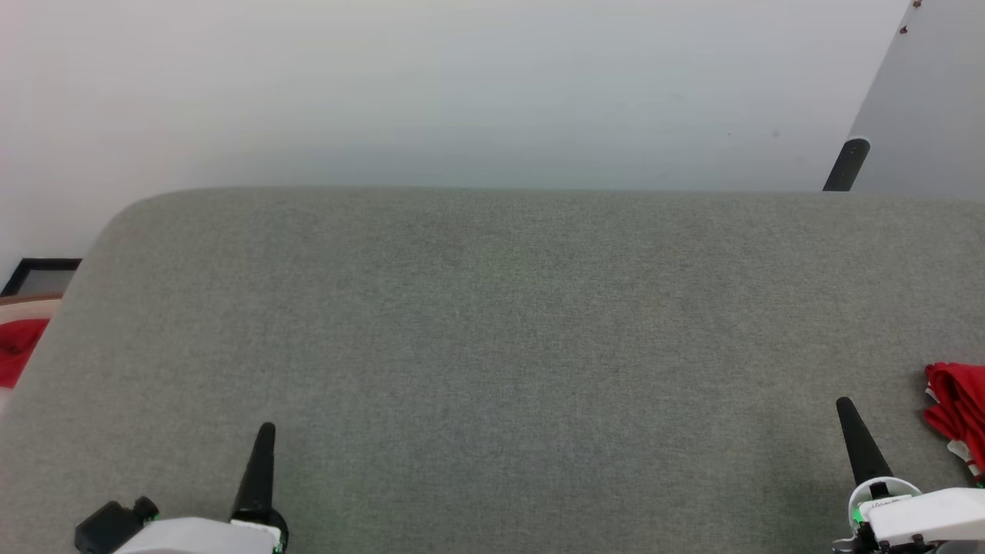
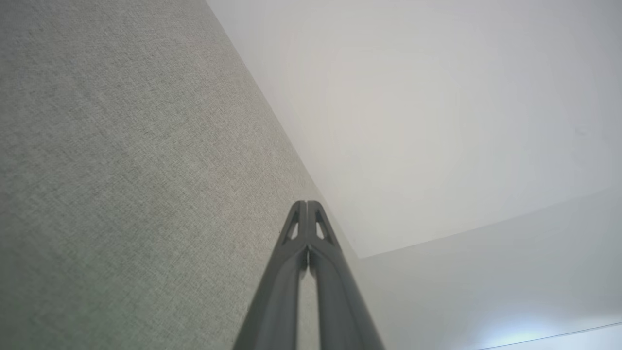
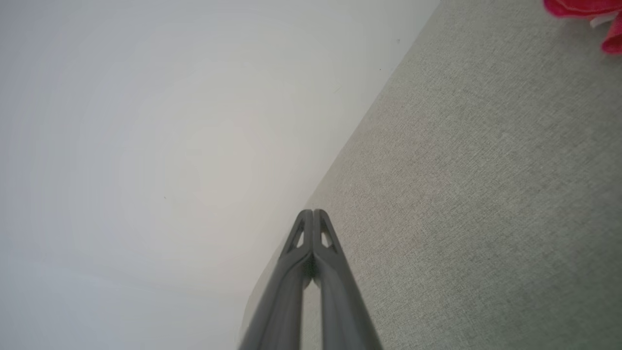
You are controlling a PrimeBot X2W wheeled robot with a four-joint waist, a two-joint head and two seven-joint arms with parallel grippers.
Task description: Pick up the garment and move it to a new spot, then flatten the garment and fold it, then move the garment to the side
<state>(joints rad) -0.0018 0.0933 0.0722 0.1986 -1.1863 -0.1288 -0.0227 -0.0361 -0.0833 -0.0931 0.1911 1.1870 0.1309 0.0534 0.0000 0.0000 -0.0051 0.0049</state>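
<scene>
Left hand [image 1: 265, 432] clenched, fingertips [image 2: 301, 214] pressed together in the left wrist view, nothing between them. Right hand [image 1: 846, 406] likewise clenched on nothing, tips meeting in the right wrist view.

Garment [image 1: 954, 404] near the right hand, off to its right and a little beyond its tip, not touching it. Lying on the grey surface [image 1: 492, 323] as a bunched red heap with scraps of white trim, cut off by the frame edge. Between the two hands and ahead of them, plain grey weave.

Progress, as a judgement: no grip, no lift, no flat spread and no tidy fold to be made out. Could be the very start, with pick-up, move, flattening, folding and setting aside all left to do. Could equally be the very end, with the garment put aside. Too little of the cloth in view to settle it, though the loose look of the heap leans toward the start.

Well to the left of the left hand and off the surface, a small red cloth scrap [image 1: 17, 346], no part of the job.

Writing: no numerals visible on the exposed part of the garment. A small pale label [image 1: 885, 504] on the right wrist casing, too small to read. No brand legible anywhere.
</scene>
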